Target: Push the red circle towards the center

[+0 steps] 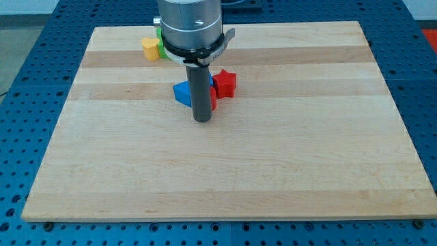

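Observation:
My dark rod comes down from the arm's grey head at the view's top, and my tip (202, 120) rests on the wooden board a little above its middle. A red block (214, 100), mostly hidden behind the rod, touches the rod's right side just above the tip; its shape cannot be made out. A red star-shaped block (226, 83) sits just up and right of it. A blue block (182, 93) lies to the rod's left, up and left of the tip.
A yellow block (149, 48) and a green block (161, 49) stand side by side near the board's top edge, left of the arm's head, which partly hides the green one. The wooden board (307, 157) lies on a blue perforated table.

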`<state>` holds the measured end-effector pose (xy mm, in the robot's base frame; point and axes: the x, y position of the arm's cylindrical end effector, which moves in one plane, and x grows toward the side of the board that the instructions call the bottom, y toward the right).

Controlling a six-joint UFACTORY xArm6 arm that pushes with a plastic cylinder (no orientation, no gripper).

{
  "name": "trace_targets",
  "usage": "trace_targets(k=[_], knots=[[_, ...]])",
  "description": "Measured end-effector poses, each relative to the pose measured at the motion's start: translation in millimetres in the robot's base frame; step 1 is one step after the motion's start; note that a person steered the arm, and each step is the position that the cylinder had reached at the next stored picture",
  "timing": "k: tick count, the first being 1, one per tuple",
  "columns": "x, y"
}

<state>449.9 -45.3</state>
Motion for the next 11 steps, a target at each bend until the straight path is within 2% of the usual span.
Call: trace_targets(k=[3, 4, 5, 6, 7, 10, 11], knots=[[0, -6], [0, -60], [-14, -102], [-49, -98], [-53, -89], [-50, 83], [-9, 109]])
